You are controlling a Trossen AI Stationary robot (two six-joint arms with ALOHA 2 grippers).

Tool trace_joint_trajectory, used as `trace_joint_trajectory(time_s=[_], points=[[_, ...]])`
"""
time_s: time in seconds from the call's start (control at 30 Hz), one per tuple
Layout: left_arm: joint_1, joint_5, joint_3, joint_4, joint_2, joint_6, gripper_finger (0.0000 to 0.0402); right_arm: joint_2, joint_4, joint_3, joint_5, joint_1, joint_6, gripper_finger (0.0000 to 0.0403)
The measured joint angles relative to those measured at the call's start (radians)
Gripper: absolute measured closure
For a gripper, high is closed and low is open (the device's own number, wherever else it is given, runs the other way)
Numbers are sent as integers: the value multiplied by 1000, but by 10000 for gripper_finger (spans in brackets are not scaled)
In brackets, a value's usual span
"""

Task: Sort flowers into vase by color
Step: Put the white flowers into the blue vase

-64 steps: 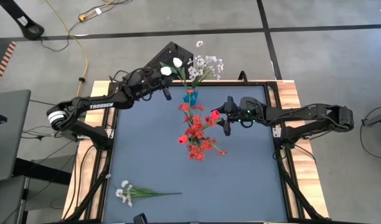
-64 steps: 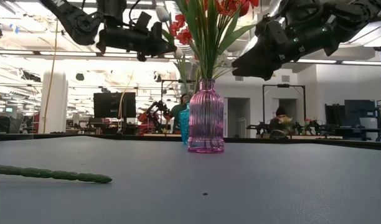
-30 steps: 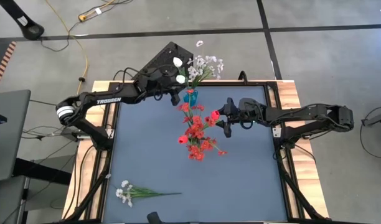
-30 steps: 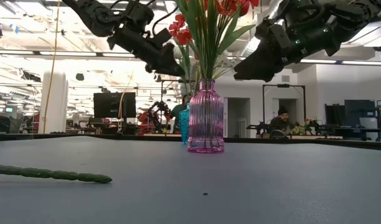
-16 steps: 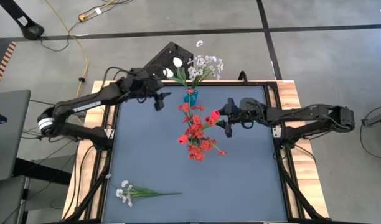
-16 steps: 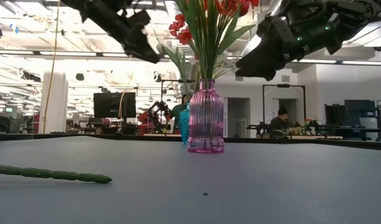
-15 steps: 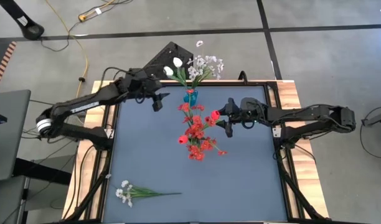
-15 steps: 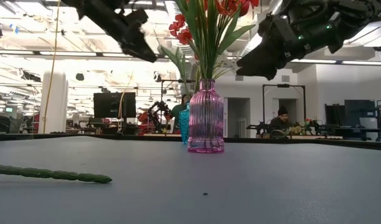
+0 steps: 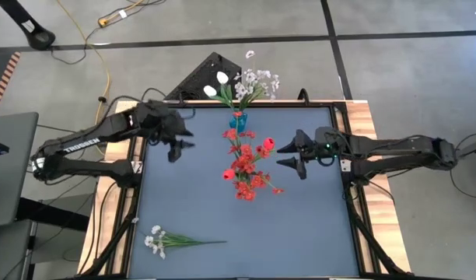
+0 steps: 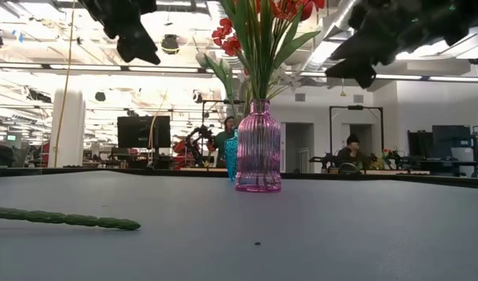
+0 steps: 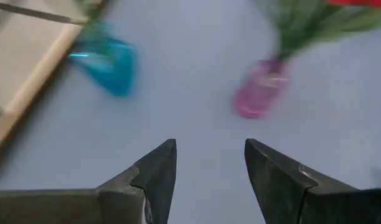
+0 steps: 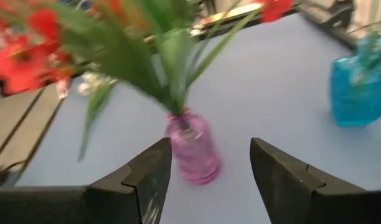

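Grey-blue worktop [image 9: 199, 210] carries two vases: a pink vase [image 10: 258, 146] of red flowers [image 9: 244, 165] at mid-table and a blue vase [image 9: 237, 120] of white flowers [image 9: 246, 83] by the far edge. One white spray [image 9: 172, 240] lies loose near the front, well apart from both arms. Left end effector [image 9: 176, 145] hangs empty, fingers spread, with both vases ahead of it and the spray well off to its side. Right end effector [image 9: 291, 162] hangs empty too, fingers spread, just beside the red blooms. My judgement: the left arm should fetch the spray, gripping mid-stem, lift it clear, then lower the stem end first into the blue vase without brushing the red bunch.
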Motion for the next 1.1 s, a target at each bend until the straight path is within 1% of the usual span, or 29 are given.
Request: trace_joint_trajectory(time_s=[0.1, 0.2, 0.3, 0.37, 0.47, 0.57, 0.67, 0.77, 0.87, 0.97, 1.1], points=[[-127, 15, -25, 18, 12, -68, 223, -17, -32, 0, 0, 61, 23, 159], [-281, 8, -68, 29, 40, -150, 223, -16, -49, 0, 4, 125, 49, 159], [-446, -13, -128, 100, 72, -251, 223, 2, -57, 0, 48, 198, 62, 159], [-561, -42, -173, 163, 102, -320, 223, 18, -57, 0, 82, 244, 78, 159], [-730, -116, -222, 261, 157, -392, 223, 41, -56, 0, 111, 310, 111, 159], [-875, -190, -237, 312, 224, -456, 223, 64, -55, 0, 143, 369, 151, 159], [-996, -247, -236, 357, 297, -542, 223, 87, -53, 0, 185, 428, 203, 159], [-1089, -281, -236, 393, 371, -636, 223, 114, -43, 0, 229, 488, 251, 159], [-1149, -317, -236, 407, 437, -709, 223, 148, -16, 0, 274, 544, 284, 159], [-1182, -332, -236, 410, 492, -755, 223, 186, 35, 0, 299, 590, 294, 159], [-1202, -317, -235, 439, 543, -766, 223, 232, 102, 0, 316, 630, 312, 159]])
